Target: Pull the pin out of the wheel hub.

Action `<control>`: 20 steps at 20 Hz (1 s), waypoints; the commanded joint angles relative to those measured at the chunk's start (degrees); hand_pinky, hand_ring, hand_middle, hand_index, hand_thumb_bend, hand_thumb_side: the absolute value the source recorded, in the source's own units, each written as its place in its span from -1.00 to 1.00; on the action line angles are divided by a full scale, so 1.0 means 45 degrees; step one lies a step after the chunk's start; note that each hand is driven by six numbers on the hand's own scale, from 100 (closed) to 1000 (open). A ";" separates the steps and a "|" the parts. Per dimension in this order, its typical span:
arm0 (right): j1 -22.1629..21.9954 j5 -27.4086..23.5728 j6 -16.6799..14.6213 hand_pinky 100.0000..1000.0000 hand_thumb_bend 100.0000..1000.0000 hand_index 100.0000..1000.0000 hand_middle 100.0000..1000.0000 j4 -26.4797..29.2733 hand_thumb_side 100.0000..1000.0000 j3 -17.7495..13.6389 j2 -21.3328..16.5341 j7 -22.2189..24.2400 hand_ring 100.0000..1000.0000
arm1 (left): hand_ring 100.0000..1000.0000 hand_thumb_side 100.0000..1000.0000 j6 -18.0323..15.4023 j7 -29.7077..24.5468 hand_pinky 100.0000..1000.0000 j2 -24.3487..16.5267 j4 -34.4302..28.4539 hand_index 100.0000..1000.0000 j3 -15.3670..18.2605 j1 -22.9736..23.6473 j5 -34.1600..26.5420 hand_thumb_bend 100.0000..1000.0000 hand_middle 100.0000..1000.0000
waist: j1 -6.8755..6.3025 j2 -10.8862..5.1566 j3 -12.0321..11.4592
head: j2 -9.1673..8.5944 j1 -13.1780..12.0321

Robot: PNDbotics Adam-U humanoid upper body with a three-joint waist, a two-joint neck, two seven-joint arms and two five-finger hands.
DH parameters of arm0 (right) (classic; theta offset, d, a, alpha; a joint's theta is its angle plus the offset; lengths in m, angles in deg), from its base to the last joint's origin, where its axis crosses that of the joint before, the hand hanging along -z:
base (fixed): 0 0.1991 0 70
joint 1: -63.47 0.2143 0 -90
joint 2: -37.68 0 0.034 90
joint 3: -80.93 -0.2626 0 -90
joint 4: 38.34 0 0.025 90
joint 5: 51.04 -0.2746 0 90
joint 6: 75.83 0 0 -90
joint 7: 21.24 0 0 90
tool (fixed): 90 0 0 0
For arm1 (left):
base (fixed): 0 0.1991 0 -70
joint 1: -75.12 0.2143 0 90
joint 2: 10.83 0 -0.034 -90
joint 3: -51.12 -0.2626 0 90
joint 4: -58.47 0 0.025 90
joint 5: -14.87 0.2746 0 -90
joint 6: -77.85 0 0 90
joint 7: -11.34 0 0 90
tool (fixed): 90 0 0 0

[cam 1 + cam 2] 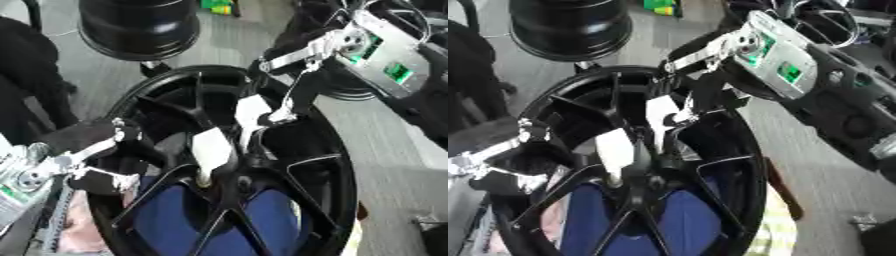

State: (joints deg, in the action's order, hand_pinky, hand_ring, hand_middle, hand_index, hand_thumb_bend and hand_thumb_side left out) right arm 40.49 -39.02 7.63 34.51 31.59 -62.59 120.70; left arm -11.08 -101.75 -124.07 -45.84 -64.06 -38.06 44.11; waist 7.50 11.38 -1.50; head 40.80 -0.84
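Note:
A black spoked wheel hub [328, 165] lies flat and fills the middle of both views. Near its centre a short pale pin [203, 177] stands up from the hub. My right hand [289, 95] reaches down from the upper right. One of its white-padded fingertips [214, 147] is at the top of the pin, and a second white pad [251, 114] sits higher, apart from it. Whether anything presses the pin from behind is hidden. My left hand [92, 150] comes in from the left with its fingers curled round the wheel's left rim.
A second black wheel [140, 25] stands at the top left, close to the hub's far rim. Blue cloth [175, 220] shows through the spokes and pink cloth [74, 227] lies at the lower left. Grey floor [394, 170] stretches to the right.

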 commanded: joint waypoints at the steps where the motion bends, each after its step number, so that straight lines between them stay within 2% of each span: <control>1: 0.0226 -0.0001 0.0043 0.68 -0.57 0.61 0.38 -0.0098 -0.34 -0.0301 -0.0105 0.0007 0.68 | 0.34 -0.74 0.0008 -0.0047 0.40 -0.0176 0.0106 0.41 -0.0055 -0.0073 -0.0012 -0.68 0.10 | -0.0059 -0.0126 -0.0024 | 0.0026 -0.0012; 7: 0.0164 0.0033 0.0037 0.66 -0.59 0.52 0.26 -0.0294 -0.54 -0.0423 -0.0011 0.0007 0.63 | 0.34 -0.74 0.0025 -0.0038 0.40 -0.0136 0.0113 0.41 -0.0035 -0.0098 -0.0029 -0.68 0.10 | -0.0039 -0.0092 -0.0063 | -0.0011 -0.0008; 11: 0.0128 0.0084 -0.0104 0.64 -0.61 0.46 0.18 -0.0421 -0.76 -0.0421 0.0069 0.0007 0.57 | 0.34 -0.74 0.0024 -0.0066 0.40 -0.0110 0.0121 0.41 -0.0056 -0.0142 -0.0033 -0.68 0.10 | -0.0016 -0.0069 -0.0078 | -0.0011 0.0017; 13: 0.0119 0.0092 -0.0140 0.62 -0.64 0.40 0.12 -0.0525 -0.93 -0.0454 0.0107 0.0007 0.52 | 0.34 -0.74 0.0028 -0.0064 0.40 -0.0093 0.0128 0.41 -0.0053 -0.0154 -0.0031 -0.68 0.10 | -0.0008 -0.0058 -0.0084 | -0.0020 0.0025; 14: 0.0120 0.0093 -0.0137 0.60 -0.68 0.36 0.07 -0.0573 -1.00 -0.0485 0.0120 0.0007 0.48 | 0.34 -0.74 0.0033 -0.0056 0.39 -0.0085 0.0132 0.41 -0.0047 -0.0154 -0.0033 -0.69 0.09 | -0.0005 -0.0054 -0.0085 | -0.0023 0.0033; 18: 0.0173 -0.0040 0.0115 0.54 -0.94 0.22 -0.06 -0.0657 -1.00 -0.0768 0.0173 0.0007 0.40 | 0.34 -0.74 0.0053 -0.0034 0.39 -0.0066 0.0162 0.41 -0.0037 -0.0142 -0.0053 -0.69 0.09 | -0.0017 -0.0055 -0.0086 | -0.0025 0.0033; 20: 0.0230 -0.0196 0.0357 0.52 -1.00 0.14 -0.12 -0.0619 -1.00 -0.0947 0.0182 0.0007 0.36 | 0.34 -0.74 0.0071 -0.0021 0.39 -0.0056 0.0206 0.41 -0.0025 -0.0129 -0.0054 -0.69 0.09 | -0.0025 -0.0068 -0.0079 | -0.0042 0.0026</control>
State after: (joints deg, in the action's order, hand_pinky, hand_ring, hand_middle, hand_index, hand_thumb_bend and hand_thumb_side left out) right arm 40.23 -39.47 8.64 31.61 28.75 -60.82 120.82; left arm -11.05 -101.76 -123.53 -45.61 -64.11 -38.58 43.66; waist 7.82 11.74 -1.83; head 40.79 -0.80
